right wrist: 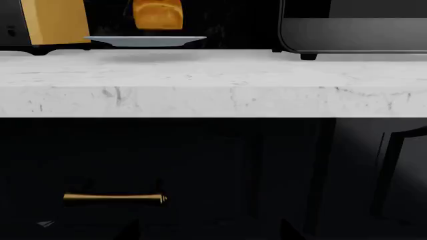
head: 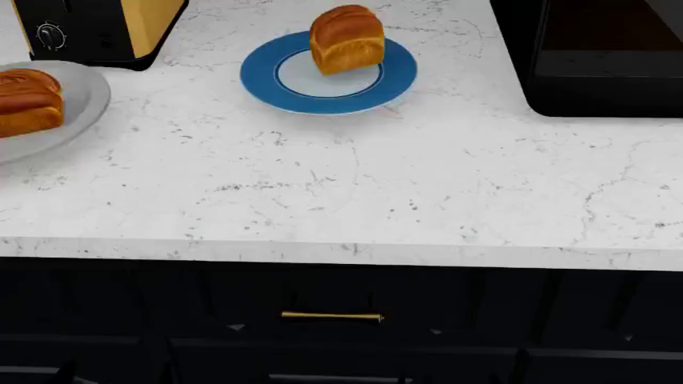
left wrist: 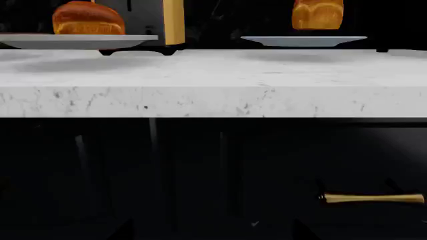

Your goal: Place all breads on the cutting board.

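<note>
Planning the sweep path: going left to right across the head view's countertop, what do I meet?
Bread on grey plate → grey plate → yellow-and-black toaster → blue-rimmed plate → bread on blue-rimmed plate → black microwave.

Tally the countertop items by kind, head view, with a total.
Bread loaves: 2, one on the blue-rimmed plate, one on the grey plate
Plates: 2, blue-rimmed and grey
Yellow-and-black toaster: 1
Black microwave oven: 1
Total: 6
No cutting board or gripper is in view.
</note>
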